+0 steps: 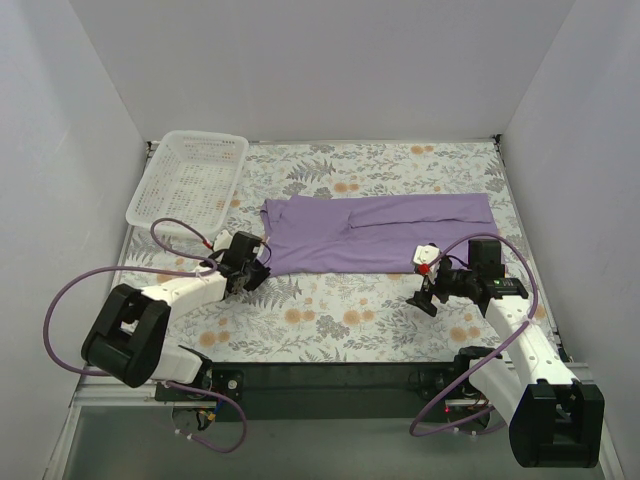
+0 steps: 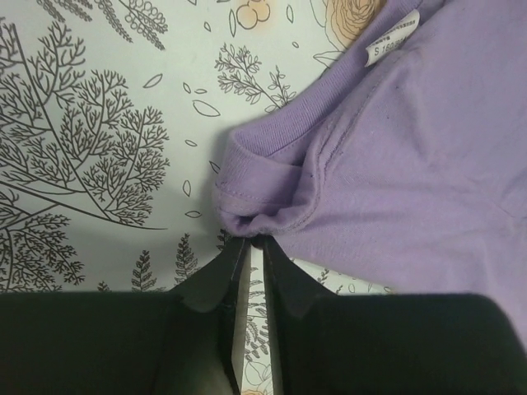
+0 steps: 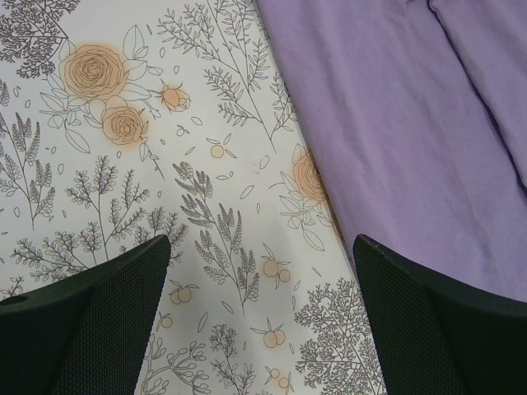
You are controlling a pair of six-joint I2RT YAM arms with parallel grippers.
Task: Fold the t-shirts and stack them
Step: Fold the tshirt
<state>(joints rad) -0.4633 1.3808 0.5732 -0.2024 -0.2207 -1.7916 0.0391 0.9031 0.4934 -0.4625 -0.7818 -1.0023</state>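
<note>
1. Lavender-purple cotton t-shirt (image 1: 380, 232) — lies across the far half of the floral table cover (image 1: 330, 320), apparently already folded into a long band; cross folds and stacking seem to remain.
2. Left gripper (image 2: 254, 243) — clamped on the shirt's bunched collar-side corner.
3. Right gripper (image 3: 259, 247) — spread wide, holding nothing, beside the shirt's near edge.

The only readable print is on the small white neck label (image 2: 392, 37) of the lavender t-shirt (image 2: 412, 164), which the left wrist view shows lying at the collar's edge. Its larger line begins with a capital "S" followed by digits that look like "160" (whatever comes after is lost in blur). A finer line of print runs above it, too small to make out. In the overhead and right wrist views, no lettering, brand or number can be read on anything.
</note>
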